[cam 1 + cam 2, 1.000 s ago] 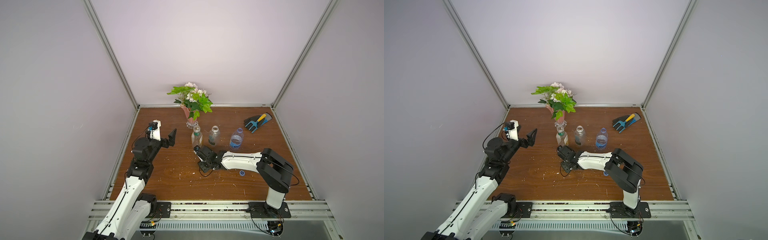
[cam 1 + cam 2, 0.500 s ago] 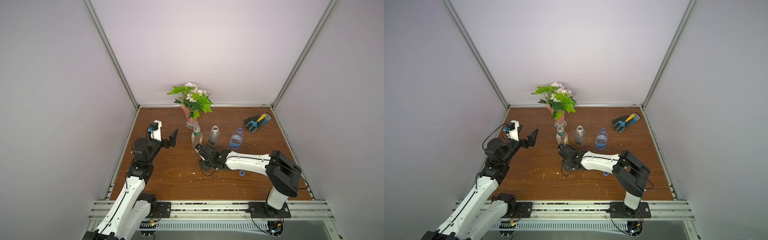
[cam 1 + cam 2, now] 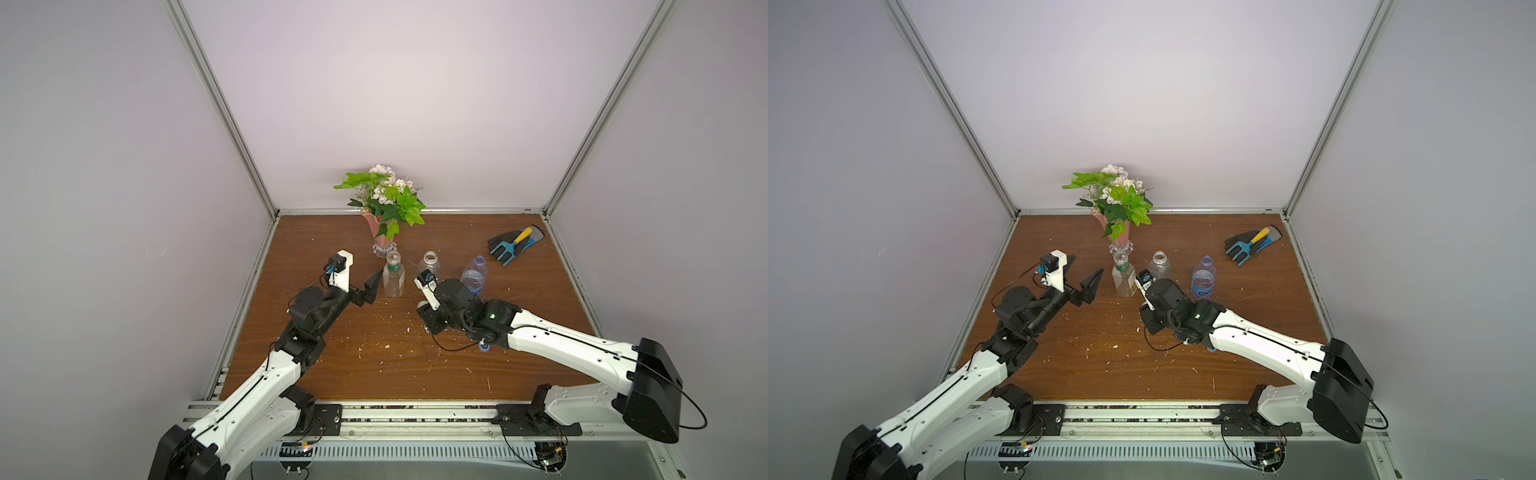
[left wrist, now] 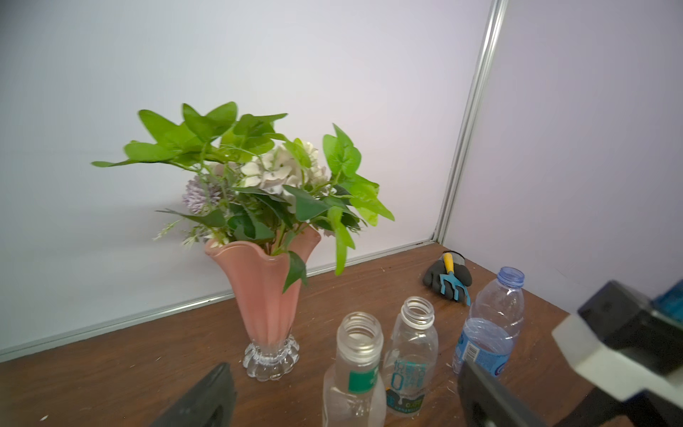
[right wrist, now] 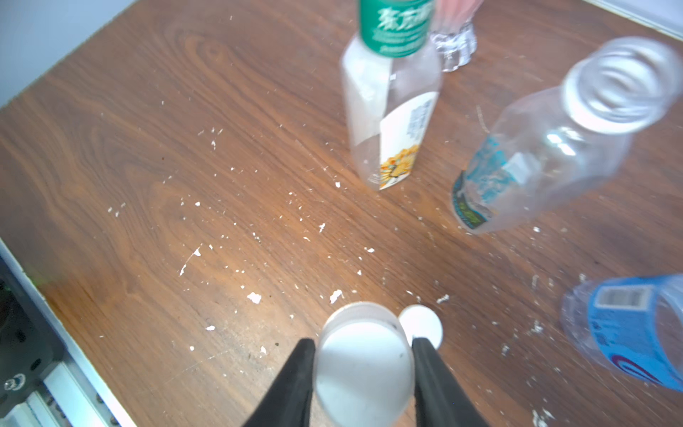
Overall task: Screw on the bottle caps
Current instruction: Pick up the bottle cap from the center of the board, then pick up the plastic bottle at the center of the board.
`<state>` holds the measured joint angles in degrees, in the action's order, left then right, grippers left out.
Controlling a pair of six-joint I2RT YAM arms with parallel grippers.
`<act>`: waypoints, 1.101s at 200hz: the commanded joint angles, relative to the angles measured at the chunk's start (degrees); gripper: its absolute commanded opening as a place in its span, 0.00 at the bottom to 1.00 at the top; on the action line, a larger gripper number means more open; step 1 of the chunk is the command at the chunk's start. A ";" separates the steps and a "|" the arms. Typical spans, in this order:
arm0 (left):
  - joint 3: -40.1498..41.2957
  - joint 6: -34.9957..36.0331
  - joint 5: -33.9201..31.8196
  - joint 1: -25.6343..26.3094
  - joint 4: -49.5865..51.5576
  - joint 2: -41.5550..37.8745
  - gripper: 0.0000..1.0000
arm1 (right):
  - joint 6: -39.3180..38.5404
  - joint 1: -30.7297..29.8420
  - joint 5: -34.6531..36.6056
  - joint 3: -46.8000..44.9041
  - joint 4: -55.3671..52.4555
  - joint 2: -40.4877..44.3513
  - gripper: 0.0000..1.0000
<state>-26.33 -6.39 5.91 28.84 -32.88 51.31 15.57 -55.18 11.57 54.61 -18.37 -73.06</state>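
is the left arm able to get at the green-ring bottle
Probably yes. The left gripper is open, beside the green-ring bottle with bare table between them; the left wrist view frames the bottle between its fingers. The right gripper, holding a white cap, sits near the far side.

3 bottles (image 3: 393, 278) upright, uncapped; white cap (image 5: 364, 373) held

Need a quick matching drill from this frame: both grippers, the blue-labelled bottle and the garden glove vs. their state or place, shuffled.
1 left gripper
2 right gripper
3 blue-labelled bottle
4 garden glove

A lying in the back right corner
B upright, uncapped
C open, empty
D shut on a white cap

Pairs: 1-C, 2-D, 3-B, 4-A
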 commanded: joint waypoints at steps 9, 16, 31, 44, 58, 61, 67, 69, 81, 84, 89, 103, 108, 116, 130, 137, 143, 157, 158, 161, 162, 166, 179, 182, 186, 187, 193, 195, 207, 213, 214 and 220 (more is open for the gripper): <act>-1.65 3.16 -6.22 4.80 -8.36 7.52 0.94 | 1.90 1.74 -1.34 -2.02 -1.92 6.20 0.38; -2.02 3.02 -6.22 4.88 -9.65 9.50 0.94 | 2.13 2.01 -1.61 -2.56 -2.02 7.49 0.38; -3.09 3.49 -6.22 5.25 -11.89 13.55 0.92 | 2.53 2.55 -2.06 -3.59 -2.19 9.74 0.37; -4.05 4.12 -6.11 5.35 -13.39 16.68 0.90 | 2.79 2.92 -2.35 -4.29 -2.43 11.34 0.38; -4.90 4.65 -6.19 5.44 -15.09 19.77 0.87 | 3.02 3.14 -2.61 -4.77 -3.05 12.61 0.38; -5.14 4.72 -6.20 5.44 -15.31 20.42 0.87 | 3.05 3.21 -2.56 -4.84 -3.19 12.76 0.37; -5.59 4.88 -6.32 5.45 -15.62 21.62 0.85 | 3.06 3.23 -2.56 -4.99 -3.54 13.18 0.37; -5.76 4.96 -6.34 5.44 -15.70 22.05 0.85 | 3.10 3.25 -2.60 -5.07 -3.70 13.31 0.38; -6.53 5.36 -6.27 5.44 -15.85 23.96 0.82 | 3.15 3.40 -2.50 -5.29 -4.19 13.92 0.38; -6.62 5.42 -6.31 5.44 -15.93 24.37 0.82 | 3.15 3.48 -2.44 -5.38 -4.28 14.05 0.38; -6.78 5.50 -6.34 5.44 -16.22 25.04 0.81 | 3.10 3.49 -2.43 -5.42 -4.38 14.29 0.38; -7.19 6.08 -6.39 5.44 -16.67 26.66 0.80 | 3.15 3.58 -2.21 -5.79 -4.54 14.76 0.38; -7.16 6.21 -6.71 5.44 -16.82 27.17 0.80 | 3.14 3.59 -2.26 -5.87 -4.57 14.87 0.38; -7.16 6.37 -7.21 5.46 -17.23 27.86 0.80 | 3.15 3.63 -2.26 -5.96 -4.57 14.94 0.38; -7.16 6.47 -7.58 5.44 -17.73 28.95 0.78 | 3.14 3.70 -2.34 -6.18 -4.57 14.88 0.38; -7.27 6.46 -7.66 5.51 -17.96 29.45 0.77 | 3.10 3.76 -2.34 -6.17 -4.57 14.75 0.38; -7.35 6.52 -7.78 5.48 -18.08 29.90 0.76 | 3.15 3.76 -2.41 -6.17 -4.61 14.58 0.38; -7.51 6.39 -8.24 5.44 -18.45 30.80 0.74 | 3.20 3.70 -2.58 -6.21 -4.57 14.33 0.38; -7.51 6.39 -8.26 5.48 -18.49 30.88 0.74 | 3.22 3.69 -2.59 -6.24 -4.57 14.34 0.38; -7.59 6.39 -8.28 5.44 -18.54 31.03 0.73 | 3.23 3.74 -2.58 -6.27 -4.57 14.35 0.38; -7.59 6.39 -8.28 5.48 -18.58 31.08 0.73 | 3.23 3.71 -2.60 -6.31 -4.57 14.35 0.38; -7.68 6.39 -8.33 5.44 -18.65 31.32 0.72 | 3.26 3.75 -2.68 -6.31 -4.57 14.27 0.38; -8.01 6.39 -8.31 5.44 -18.73 31.95 0.68 | 3.37 3.76 -2.78 -6.29 -4.48 14.17 0.38; -8.17 6.39 -8.29 5.44 -18.72 32.12 0.67 | 3.37 3.76 -2.86 -6.32 -4.44 14.17 0.38; -8.23 6.43 -8.29 5.44 -18.71 32.30 0.66 | 3.40 3.76 -2.87 -6.36 -4.48 14.17 0.38; -8.22 6.46 -8.29 5.48 -18.75 32.38 0.66 | 3.36 3.72 -2.87 -6.31 -4.48 14.17 0.38; -8.38 6.44 -8.29 5.45 -18.72 32.66 0.65 | 3.49 3.75 -2.80 -6.34 -4.47 14.17 0.38; -8.39 6.54 -8.29 5.44 -18.73 32.77 0.64 | 3.47 3.76 -2.72 -6.33 -4.55 14.21 0.38; -8.56 6.56 -8.05 5.44 -18.80 33.29 0.62 | 3.50 3.80 -2.70 -6.32 -4.71 14.23 0.38; -8.66 6.56 -7.98 5.46 -18.95 33.49 0.60 | 3.50 3.80 -2.56 -6.36 -4.82 14.34 0.38; -8.66 6.52 -7.95 5.45 -18.92 33.54 0.60 | 3.46 3.82 -2.59 -6.36 -4.78 14.34 0.38; -8.74 6.52 -7.81 5.48 -19.04 33.67 0.59 | 3.50 3.84 -2.49 -6.31 -4.79 14.35 0.39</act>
<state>-33.30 -0.38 -1.78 33.71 -49.78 84.23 18.11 -51.62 9.67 48.49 -23.07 -59.11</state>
